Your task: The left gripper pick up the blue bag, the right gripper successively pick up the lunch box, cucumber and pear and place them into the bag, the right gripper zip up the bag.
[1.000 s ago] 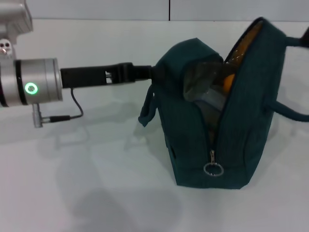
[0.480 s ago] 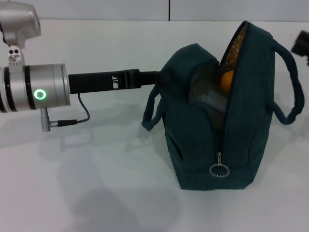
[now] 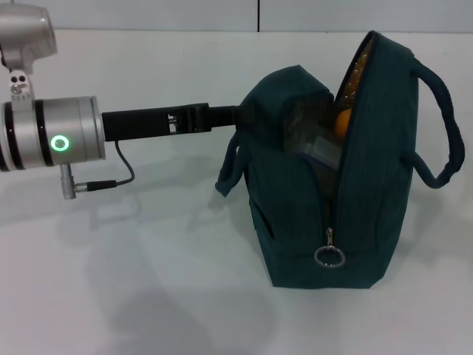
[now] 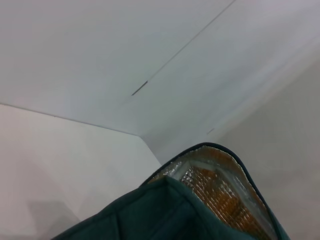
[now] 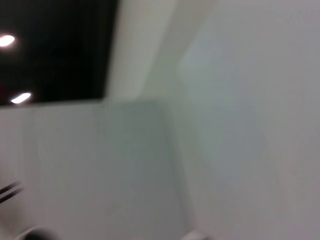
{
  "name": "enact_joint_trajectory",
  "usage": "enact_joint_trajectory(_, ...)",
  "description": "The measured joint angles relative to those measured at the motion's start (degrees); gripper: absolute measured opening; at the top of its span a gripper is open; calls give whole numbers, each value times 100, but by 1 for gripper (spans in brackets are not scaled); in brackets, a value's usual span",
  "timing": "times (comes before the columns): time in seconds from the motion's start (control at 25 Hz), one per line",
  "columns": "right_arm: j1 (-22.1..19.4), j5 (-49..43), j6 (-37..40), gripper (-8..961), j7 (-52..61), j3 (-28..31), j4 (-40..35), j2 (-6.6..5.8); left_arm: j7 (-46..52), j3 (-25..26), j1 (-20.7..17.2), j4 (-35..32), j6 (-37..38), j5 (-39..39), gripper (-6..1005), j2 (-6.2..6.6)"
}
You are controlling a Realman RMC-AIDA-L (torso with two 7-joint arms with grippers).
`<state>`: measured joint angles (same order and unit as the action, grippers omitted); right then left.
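Teal-blue fabric identifies the blue bag (image 3: 325, 185), which stands upright on the white bench (image 3: 148, 281) toward its right edge, its mouth gaping and the zipper ring pull (image 3: 329, 256) hanging low at the near end. The left gripper (image 3: 235, 115) reaches in from the bench's left edge and meets the bag's upper left panel; whether its fingers pinch the fabric cannot be told, since the contact point is hidden against the cloth. Inside the opening, the pear (image 3: 342, 123) shows as an orange patch above a greyish clear shape, probably the lunch box (image 3: 314, 144); the cucumber is not visible. The loading appears complete, so the step in hand is judged to be the zipping. The next move calls for the right gripper, absent from every view, to descend to the ring pull, pinch it and draw it up along the zipper track while the left side steadies the bag. Only the head view shows the pull; the left wrist view instead shows the silver foil lining (image 4: 215, 185) at the bag's rim; the right wrist view shows no task object.
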<state>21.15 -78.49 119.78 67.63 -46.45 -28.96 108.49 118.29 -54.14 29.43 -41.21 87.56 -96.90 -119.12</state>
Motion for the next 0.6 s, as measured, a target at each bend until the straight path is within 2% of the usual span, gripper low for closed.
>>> enact_joint_trajectory(0.12, 166, -847, 183, 575, 7, -94, -106, 36, 0, 0, 25, 0, -63, 5, 67, 2)
enact_joint_trajectory(0.28, 488, -1992, -122, 649, 105, -125, -75, 163, 0, 0, 41, 0, -82, 6, 71, 2)
enact_joint_trajectory(0.44, 764, -2849, -515, 695, 279, -143, -61, 377, 1, -1, 45, 0, -83, 27, 74, -5)
enact_joint_trajectory(0.6, 1022, -3429, -1216, 691, 554, -356, -58, 634, 8, 0, 46, 0, -82, 36, 78, -11)
